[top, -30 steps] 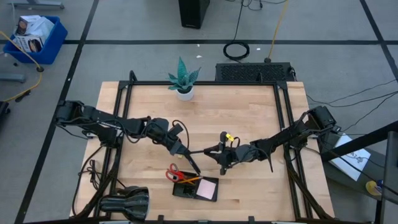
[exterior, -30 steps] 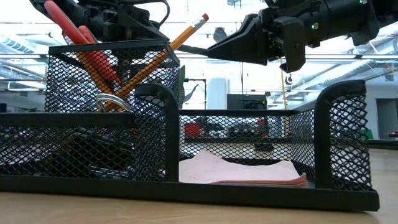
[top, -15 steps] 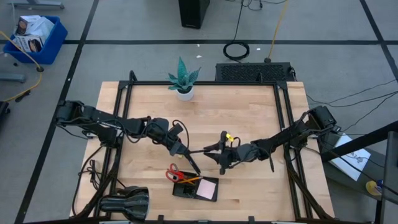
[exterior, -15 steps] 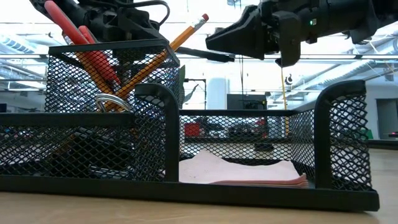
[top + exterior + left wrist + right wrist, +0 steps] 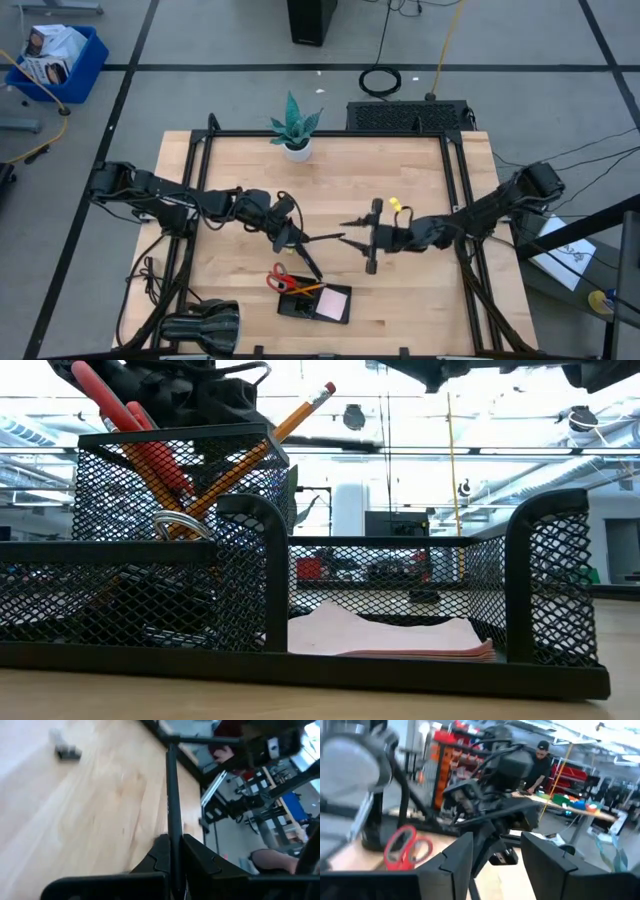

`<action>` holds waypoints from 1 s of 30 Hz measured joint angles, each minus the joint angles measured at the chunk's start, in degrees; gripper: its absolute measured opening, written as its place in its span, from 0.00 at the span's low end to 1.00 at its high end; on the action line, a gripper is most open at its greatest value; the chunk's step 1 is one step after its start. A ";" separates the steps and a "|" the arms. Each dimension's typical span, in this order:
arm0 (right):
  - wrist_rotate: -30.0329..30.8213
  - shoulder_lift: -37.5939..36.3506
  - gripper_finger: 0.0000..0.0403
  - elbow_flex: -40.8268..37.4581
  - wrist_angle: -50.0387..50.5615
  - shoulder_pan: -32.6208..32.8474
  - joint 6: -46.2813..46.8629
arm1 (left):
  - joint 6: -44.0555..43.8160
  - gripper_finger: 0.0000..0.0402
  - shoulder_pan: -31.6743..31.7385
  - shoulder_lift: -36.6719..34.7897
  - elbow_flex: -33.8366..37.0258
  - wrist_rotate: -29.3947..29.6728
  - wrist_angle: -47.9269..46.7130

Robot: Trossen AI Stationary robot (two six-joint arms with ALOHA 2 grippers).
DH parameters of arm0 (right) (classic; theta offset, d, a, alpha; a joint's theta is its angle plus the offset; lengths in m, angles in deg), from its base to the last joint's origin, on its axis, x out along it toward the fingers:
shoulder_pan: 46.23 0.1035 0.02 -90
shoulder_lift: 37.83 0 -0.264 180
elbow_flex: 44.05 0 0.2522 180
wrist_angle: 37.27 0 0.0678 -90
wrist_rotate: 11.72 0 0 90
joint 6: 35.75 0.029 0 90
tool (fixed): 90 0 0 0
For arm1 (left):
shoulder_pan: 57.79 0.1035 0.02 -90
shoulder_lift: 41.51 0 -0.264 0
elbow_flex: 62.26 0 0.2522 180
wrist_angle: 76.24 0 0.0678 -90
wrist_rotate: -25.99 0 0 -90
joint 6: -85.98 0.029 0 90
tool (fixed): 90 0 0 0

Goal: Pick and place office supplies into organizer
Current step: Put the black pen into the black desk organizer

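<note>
I am gripping a thin black pen (image 5: 322,238) in my left hand (image 5: 293,240), its long axis pointing toward three o'clock. My right hand (image 5: 358,234), fingers spread, is empty. The organizer (image 5: 314,304) lies at six o'clock, nearer my left hand.

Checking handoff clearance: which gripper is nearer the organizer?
Left. The left gripper, shut on a black pen, sits just above the organizer; the right gripper, open, is farther off to its upper right.
</note>
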 joint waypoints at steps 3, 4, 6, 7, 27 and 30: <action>0.14 -2.28 0.41 -2.88 -2.48 -0.81 4.48 | 3.37 0.06 0.00 0.00 0.00 1.65 3.96; 0.08 -2.82 0.41 -3.93 -3.77 -1.05 5.77 | 4.58 0.06 0.00 0.00 0.00 2.14 5.76; -1.19 -3.52 0.42 -6.37 -7.46 -1.59 8.18 | 6.64 0.07 0.00 -0.02 0.00 2.63 9.06; -1.88 -3.68 0.42 -7.74 -9.75 -1.86 8.83 | 7.53 0.06 0.02 -0.04 0.00 2.64 10.39; -13.28 0.10 0.44 -17.79 -32.79 -8.94 26.79 | 15.47 0.06 0.96 -0.04 -0.01 6.84 19.88; -14.77 2.55 0.44 -16.03 -33.03 -10.36 27.95 | 15.86 0.07 0.98 -0.07 -0.02 6.95 20.82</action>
